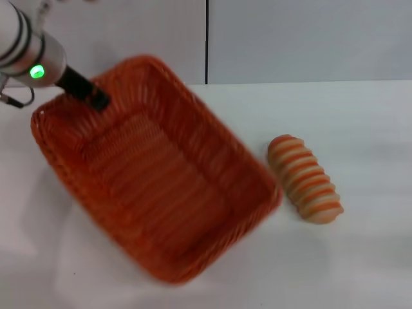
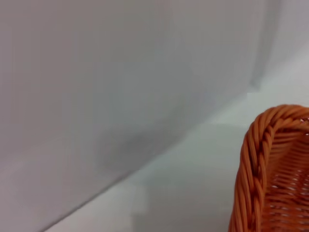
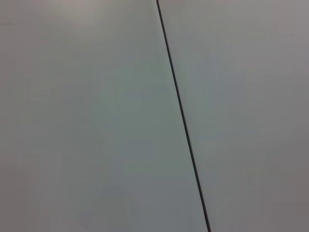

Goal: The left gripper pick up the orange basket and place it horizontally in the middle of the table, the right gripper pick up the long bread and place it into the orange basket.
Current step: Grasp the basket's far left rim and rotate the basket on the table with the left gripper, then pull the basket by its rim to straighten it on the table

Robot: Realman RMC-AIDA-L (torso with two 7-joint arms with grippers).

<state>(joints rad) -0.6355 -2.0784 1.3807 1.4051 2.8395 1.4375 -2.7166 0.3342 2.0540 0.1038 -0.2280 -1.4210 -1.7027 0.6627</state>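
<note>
The orange basket [image 1: 161, 187] lies diagonally across the left half of the white table [image 1: 360, 257], blurred as if in motion. My left gripper [image 1: 96, 98] reaches down from the top left, its black fingers shut on the basket's far left rim. In the left wrist view only a braided corner of the orange basket [image 2: 260, 159] shows. The long bread [image 1: 304, 187], tan with orange-brown stripes, lies on the table just right of the basket, apart from it. The right gripper is out of view.
A pale wall with a black vertical seam [image 1: 206, 38] rises behind the table. The right wrist view shows only this wall and the seam [image 3: 183, 121]. White tabletop extends to the right of the bread and along the front.
</note>
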